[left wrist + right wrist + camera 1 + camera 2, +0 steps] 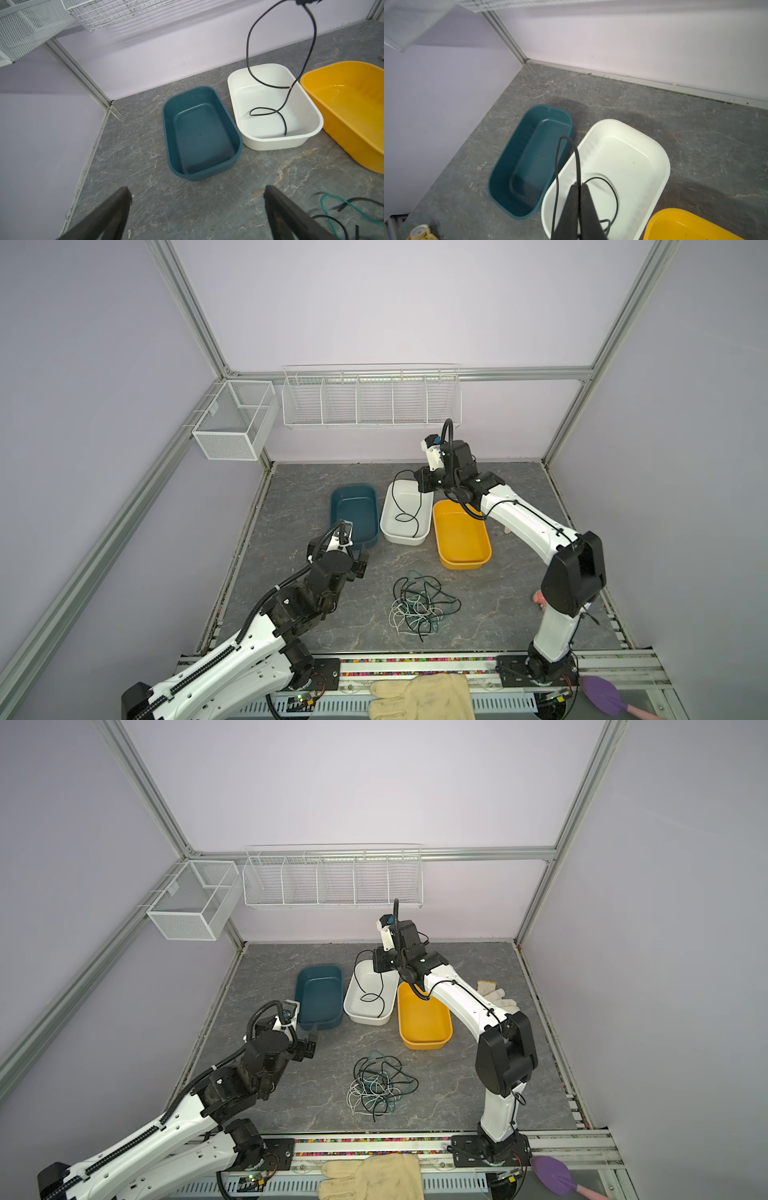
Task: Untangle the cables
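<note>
While pinching a black cable [578, 166] in the right gripper [578, 186], jaws pressed together on it, hovers over the far end of the white tub [405, 540], with the cord's lower coils lying on the tub floor. Holds the left gripper [197, 193] spread wide and empty, well to the tub's left. Leaves the remaining cables [419, 605] tangled on the table [519, 614], on the robot's side of the tub. Could spill on release: stiff upper loop, seemingly bowed out past the tub's left rim, may spring outside.
</note>
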